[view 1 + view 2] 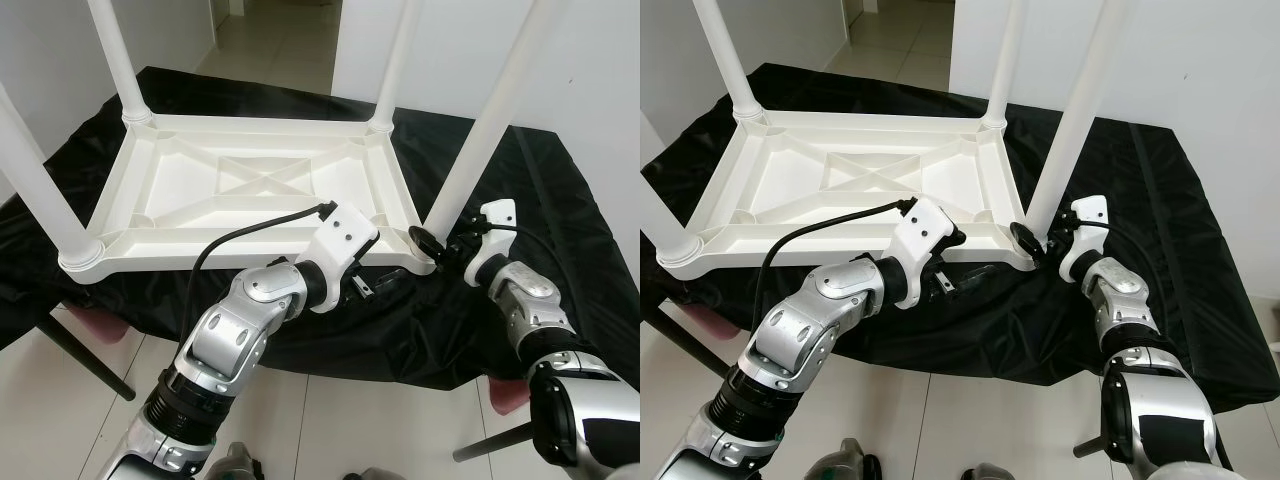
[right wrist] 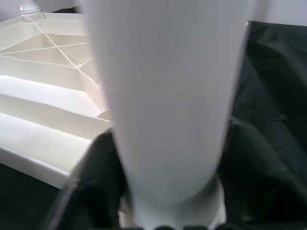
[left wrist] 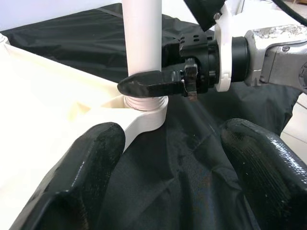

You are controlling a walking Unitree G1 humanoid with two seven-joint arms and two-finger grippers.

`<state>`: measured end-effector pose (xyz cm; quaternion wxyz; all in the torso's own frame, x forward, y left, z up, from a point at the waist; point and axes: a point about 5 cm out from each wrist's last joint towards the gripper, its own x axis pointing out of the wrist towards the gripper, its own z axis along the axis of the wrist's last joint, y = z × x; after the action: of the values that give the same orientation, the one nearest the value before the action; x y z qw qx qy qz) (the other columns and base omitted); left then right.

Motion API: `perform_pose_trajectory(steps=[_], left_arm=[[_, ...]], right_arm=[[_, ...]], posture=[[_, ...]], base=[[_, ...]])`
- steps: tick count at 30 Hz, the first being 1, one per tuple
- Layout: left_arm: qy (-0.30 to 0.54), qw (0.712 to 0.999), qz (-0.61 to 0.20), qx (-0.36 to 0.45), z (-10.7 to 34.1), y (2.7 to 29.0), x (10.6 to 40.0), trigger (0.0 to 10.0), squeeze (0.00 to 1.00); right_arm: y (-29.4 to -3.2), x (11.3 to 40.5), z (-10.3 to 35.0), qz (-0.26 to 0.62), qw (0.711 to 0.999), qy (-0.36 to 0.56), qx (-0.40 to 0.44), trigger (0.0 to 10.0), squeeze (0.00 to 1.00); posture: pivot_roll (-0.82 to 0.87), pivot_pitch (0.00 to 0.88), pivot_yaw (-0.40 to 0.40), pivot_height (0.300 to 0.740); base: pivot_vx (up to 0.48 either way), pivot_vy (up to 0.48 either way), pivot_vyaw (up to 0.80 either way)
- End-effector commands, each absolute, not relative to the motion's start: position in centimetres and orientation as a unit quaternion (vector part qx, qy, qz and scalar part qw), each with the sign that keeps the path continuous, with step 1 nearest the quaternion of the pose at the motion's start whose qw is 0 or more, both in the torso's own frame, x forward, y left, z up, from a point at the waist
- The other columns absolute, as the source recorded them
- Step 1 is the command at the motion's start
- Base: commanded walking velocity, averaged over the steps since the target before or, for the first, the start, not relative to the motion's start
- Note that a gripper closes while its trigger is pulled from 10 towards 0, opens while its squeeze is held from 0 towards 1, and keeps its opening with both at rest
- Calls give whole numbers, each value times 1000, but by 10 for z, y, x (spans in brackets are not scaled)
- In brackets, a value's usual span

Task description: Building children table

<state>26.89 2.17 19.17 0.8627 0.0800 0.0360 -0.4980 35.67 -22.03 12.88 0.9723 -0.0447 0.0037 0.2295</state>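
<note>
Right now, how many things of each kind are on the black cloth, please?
White table top, upside down: 1
White table legs standing in its corners: 4
Robot grippers beside the near corner, left gripper and right gripper: 2
Total: 7

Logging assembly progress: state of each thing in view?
Table top: upside down on the black cloth.
Near right leg: upright in its corner socket, threads visible at the base.
Other three legs: upright in their sockets.
Right claw: shut on the near right leg's base.
Left claw: open, beside that corner.
</note>
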Motion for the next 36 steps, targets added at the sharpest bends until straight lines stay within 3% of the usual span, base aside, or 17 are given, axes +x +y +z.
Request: perform_pose_trajectory(steps=[1, 15, 16, 36], left_arm=[[37, 867, -490, 82, 192, 22, 268, 10000, 0], [40, 869, -486, 81, 192, 24, 266, 10000, 0], [40, 869, -487, 81, 191, 24, 266, 10000, 0], [42, 867, -490, 79, 191, 22, 264, 10000, 0]], right_arm=[[-221, 355, 122, 229, 972, 24, -49, 0, 0], [-225, 350, 115, 238, 969, 30, -52, 0, 0], [-227, 349, 113, 222, 973, 34, -52, 10000, 0], [-205, 354, 110, 70, 997, 13, -11, 10000, 0]], posture=[[62, 15, -29, 740], [67, 22, -34, 740], [64, 22, -35, 740], [64, 20, -41, 740]], base=[[0, 0, 0], [0, 0, 0], [0, 0, 0], [0, 0, 0]])
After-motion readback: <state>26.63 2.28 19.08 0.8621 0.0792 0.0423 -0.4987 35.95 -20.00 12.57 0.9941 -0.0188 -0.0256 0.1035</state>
